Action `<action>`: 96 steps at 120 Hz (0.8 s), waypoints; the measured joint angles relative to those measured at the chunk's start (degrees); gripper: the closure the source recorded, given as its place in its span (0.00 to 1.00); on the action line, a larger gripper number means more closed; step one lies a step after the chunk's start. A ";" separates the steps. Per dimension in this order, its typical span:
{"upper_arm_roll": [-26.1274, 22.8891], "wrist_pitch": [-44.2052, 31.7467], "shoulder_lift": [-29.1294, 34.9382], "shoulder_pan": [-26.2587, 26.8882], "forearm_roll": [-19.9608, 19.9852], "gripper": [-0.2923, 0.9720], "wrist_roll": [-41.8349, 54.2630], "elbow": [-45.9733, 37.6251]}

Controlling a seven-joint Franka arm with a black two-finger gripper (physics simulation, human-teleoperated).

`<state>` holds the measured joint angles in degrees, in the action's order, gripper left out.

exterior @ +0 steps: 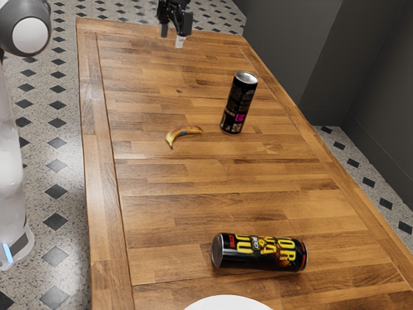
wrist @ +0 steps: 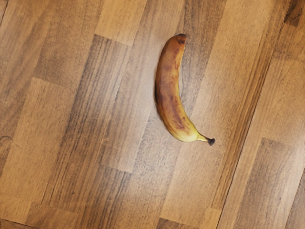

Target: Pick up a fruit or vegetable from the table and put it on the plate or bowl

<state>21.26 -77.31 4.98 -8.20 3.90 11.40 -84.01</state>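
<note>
One fruit only found on the table [exterior: 193, 194]: a banana [exterior: 182, 134], lying flat on the bare wood around the middle, near an upright black can [exterior: 239, 103] on the exterior view's right but apart from it. Saw the same banana [wrist: 172, 95] in the wrist view, brown-mottled along its back, yellow toward the dark stem tip, with nothing but planks around it. Noted the gripper [exterior: 172, 39] hanging high up by the exterior view's upper edge, well clear of the tabletop and of the banana, with fingers spread and pinching nothing. Spotted a second black can [exterior: 259, 252] on its side toward the near end, and past it the white rim of a plate [exterior: 226, 302] at the near edge, cut off by the lower border; saw no fruit on the part showing. Judged none of the task done: no grasp, no lift, no carry, no placing. Reckoned everything left: descending onto the banana, closing across its narrow width, raising it, carrying it down the table and setting it on the plate. Considered the lying can a possible obstacle on that route, being between banana and plate.
</note>
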 joint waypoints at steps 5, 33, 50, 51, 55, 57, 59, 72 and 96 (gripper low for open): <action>0.01 -2.13 -0.01 0.13 0.04 0.25 0.76 -0.02; -3.05 -5.32 0.73 1.51 -4.34 0.25 5.26 13.78; -0.99 -3.23 -4.99 1.72 -7.23 0.25 9.24 14.43; -1.00 -3.15 -5.18 1.58 -7.31 0.25 9.45 14.43; -1.17 -2.87 -5.73 0.98 -7.56 0.25 10.23 14.43; -1.25 -2.73 -5.93 0.72 -7.66 0.25 10.62 14.41; -1.33 -2.59 -6.18 0.44 -7.71 0.25 10.99 14.38; -1.47 -3.60 -0.84 1.80 -7.34 0.25 12.81 3.41; -5.11 -14.24 13.64 3.61 -7.06 0.25 14.00 -23.60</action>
<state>16.15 -91.55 18.63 -4.59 -3.16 25.40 -107.61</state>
